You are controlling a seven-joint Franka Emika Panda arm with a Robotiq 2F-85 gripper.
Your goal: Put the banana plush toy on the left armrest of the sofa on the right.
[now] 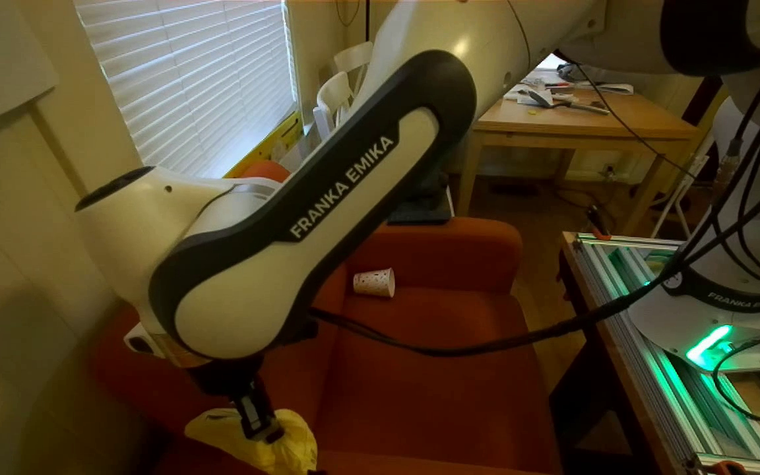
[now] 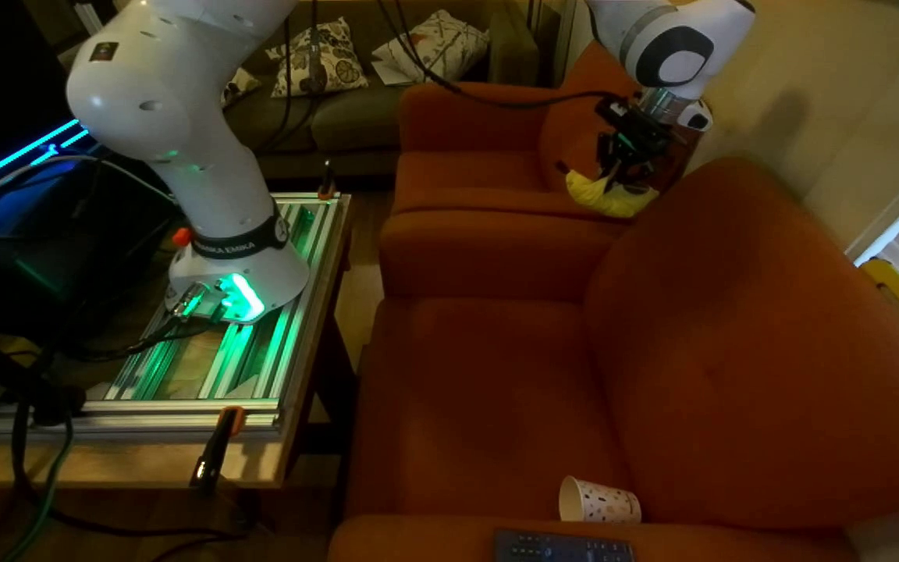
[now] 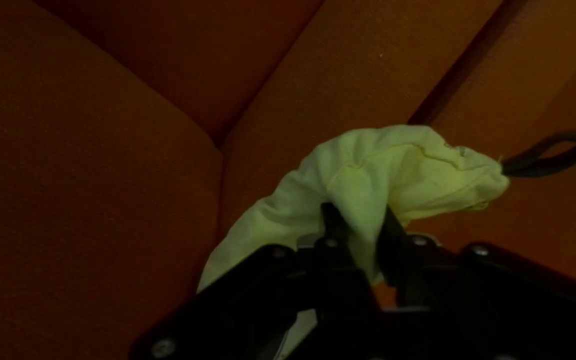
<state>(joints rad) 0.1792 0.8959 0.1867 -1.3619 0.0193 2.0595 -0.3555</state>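
Note:
The yellow banana plush toy has a dark loop at one end. It is pinched in my gripper and held in the air by the backrests, near where the two orange sofas meet, in an exterior view. The toy also shows at the bottom of an exterior view. In the wrist view both fingers close on a fold of the toy. One orange sofa has an armrest beside the other orange sofa. The toy's height above the armrests is hard to judge.
A speckled paper cup lies on its side on the seat, also in an exterior view. A remote lies on that sofa's other armrest. The robot's table stands before the sofas; a wall and window blinds are behind.

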